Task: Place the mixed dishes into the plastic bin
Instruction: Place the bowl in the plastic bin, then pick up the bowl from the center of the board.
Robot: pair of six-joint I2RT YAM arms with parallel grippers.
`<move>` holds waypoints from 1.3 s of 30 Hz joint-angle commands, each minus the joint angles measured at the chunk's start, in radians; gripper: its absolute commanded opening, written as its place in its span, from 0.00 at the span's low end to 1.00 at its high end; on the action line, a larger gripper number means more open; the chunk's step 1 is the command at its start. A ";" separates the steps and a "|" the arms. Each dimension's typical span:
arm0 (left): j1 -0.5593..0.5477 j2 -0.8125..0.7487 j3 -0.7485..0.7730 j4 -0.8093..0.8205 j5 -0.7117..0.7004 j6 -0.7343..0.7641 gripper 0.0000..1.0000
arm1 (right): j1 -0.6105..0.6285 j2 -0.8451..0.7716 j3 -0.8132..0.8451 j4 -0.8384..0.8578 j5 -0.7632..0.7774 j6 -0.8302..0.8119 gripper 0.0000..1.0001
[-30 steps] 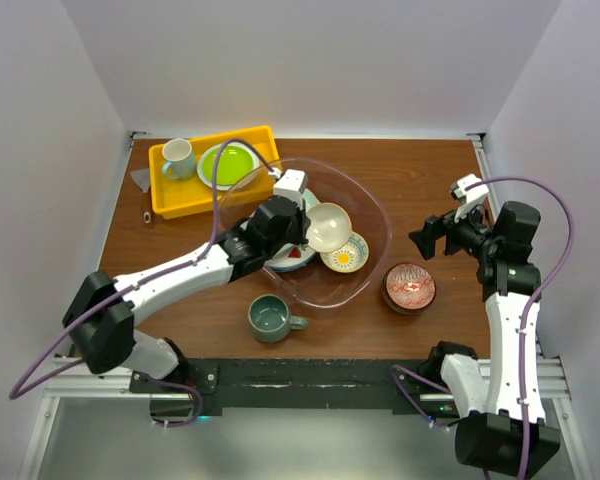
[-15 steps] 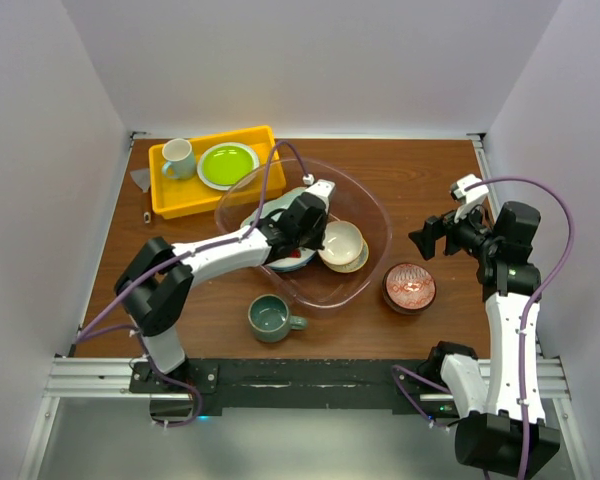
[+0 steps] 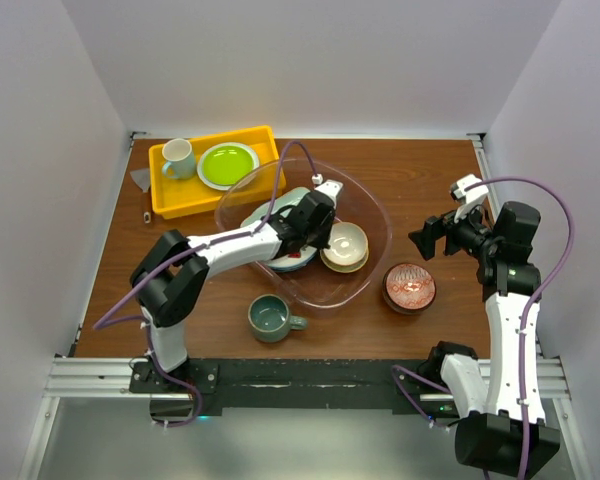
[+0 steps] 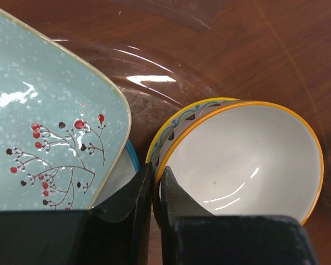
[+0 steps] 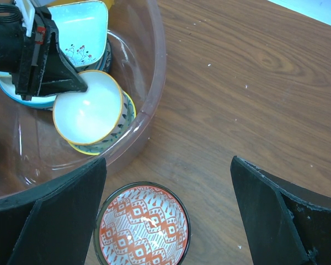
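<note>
The clear plastic bin stands mid-table. Inside lie a pale-green tray on white plates, and a white-inside, yellow-rimmed bowl resting on another yellow patterned bowl. My left gripper reaches into the bin and is shut on that bowl's rim; the tray is beside it. A reddish-brown bowl sits on the table right of the bin, and a grey-green mug sits in front of it. My right gripper is open and empty, hovering above the reddish bowl.
A yellow tray at the back left holds a lime-green plate and a pale mug. A small grey object lies by its left side. The bin's rim runs close to the reddish bowl.
My left gripper has lowered the yellow-rimmed bowl from a tilted, raised position down onto the patterned bowl in the bin. The right arm has not moved.
</note>
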 commanded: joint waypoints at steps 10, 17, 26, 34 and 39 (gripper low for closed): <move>0.003 -0.012 0.068 0.032 0.028 0.003 0.29 | -0.005 -0.015 -0.006 0.026 -0.022 -0.012 0.98; 0.003 -0.073 0.078 -0.006 0.030 0.032 0.53 | -0.005 -0.016 -0.005 0.021 -0.020 -0.022 0.98; 0.005 -0.326 -0.050 0.058 0.022 0.093 0.85 | -0.005 -0.018 -0.002 -0.022 -0.095 -0.088 0.98; 0.031 -0.552 -0.165 0.047 -0.032 0.127 1.00 | -0.005 -0.015 -0.008 -0.060 -0.166 -0.147 0.98; 0.049 -0.682 -0.238 0.015 -0.062 0.170 1.00 | -0.007 -0.010 -0.014 -0.078 -0.199 -0.190 0.98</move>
